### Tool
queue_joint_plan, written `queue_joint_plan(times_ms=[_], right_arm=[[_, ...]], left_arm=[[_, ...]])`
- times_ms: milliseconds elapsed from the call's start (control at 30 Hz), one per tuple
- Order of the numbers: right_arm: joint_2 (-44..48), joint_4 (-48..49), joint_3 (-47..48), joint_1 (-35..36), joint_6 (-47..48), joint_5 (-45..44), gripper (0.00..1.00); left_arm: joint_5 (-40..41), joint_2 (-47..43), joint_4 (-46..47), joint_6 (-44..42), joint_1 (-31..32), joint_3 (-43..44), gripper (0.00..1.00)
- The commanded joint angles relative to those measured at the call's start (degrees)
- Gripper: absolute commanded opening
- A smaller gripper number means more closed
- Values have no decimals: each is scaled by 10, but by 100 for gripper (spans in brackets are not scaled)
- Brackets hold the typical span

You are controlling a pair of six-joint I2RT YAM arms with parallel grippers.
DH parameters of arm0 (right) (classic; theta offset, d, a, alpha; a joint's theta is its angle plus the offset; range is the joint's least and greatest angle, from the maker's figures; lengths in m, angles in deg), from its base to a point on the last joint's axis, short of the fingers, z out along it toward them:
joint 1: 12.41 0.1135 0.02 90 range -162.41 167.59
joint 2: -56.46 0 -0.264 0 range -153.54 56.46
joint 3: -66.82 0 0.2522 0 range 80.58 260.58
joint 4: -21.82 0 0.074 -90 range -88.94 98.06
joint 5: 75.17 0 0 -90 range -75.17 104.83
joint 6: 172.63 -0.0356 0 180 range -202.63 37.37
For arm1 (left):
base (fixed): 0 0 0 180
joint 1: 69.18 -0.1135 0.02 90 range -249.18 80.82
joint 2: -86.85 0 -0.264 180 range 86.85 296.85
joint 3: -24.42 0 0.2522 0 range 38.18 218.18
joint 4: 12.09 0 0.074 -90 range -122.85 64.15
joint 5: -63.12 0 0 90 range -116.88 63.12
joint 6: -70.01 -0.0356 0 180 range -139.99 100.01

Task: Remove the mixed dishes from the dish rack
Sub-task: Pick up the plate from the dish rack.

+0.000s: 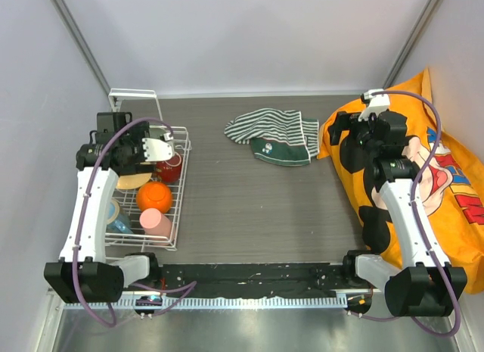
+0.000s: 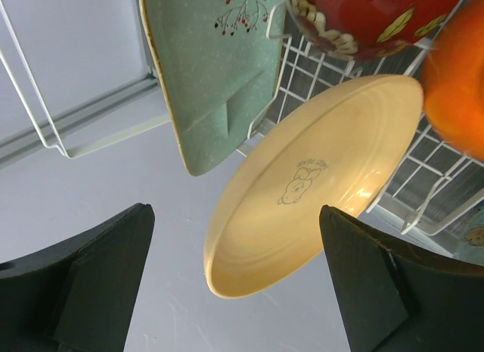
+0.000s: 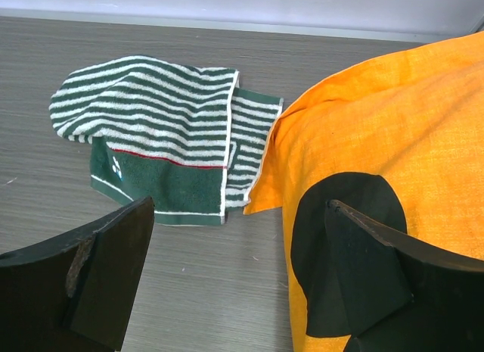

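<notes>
Unload looks not started; plate (image 2: 318,178), tray (image 2: 212,72), red bowl (image 2: 370,15), mug (image 1: 154,196) and pink cup (image 1: 155,223) all sit in rack (image 1: 182,197); no dish seen outside it; left gripper (image 2: 234,231) over rack, jaws apart, aimed at plate, gripping nothing; right gripper (image 3: 238,212) well right of rack, jaws apart, empty

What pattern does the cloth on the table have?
The cloth has green-and-white stripes plus a solid dark green band; clearest in the right wrist view.

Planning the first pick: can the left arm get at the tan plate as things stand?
Probably yes: its open fingers frame the plate, nothing between; the tray and red bowl sit beside it.
</notes>
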Motion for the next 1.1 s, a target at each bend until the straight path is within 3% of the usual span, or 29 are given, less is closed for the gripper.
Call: queue_joint_plan(times_ms=[0,433,800,1067], right_arm=[[0,12,25,1,3,8,99],[-6,11,24,1,5,9,99],[-7,12,24,1,8,7,99],[-9,12,23,1,9,6,99]], left_arm=[[12,19,60,-27,-23,-4,96],[50,52,111,-57,-40,-17,77],[59,46,127,-69,-40,-31,39],[52,19,128,-77,-40,-30,26]])
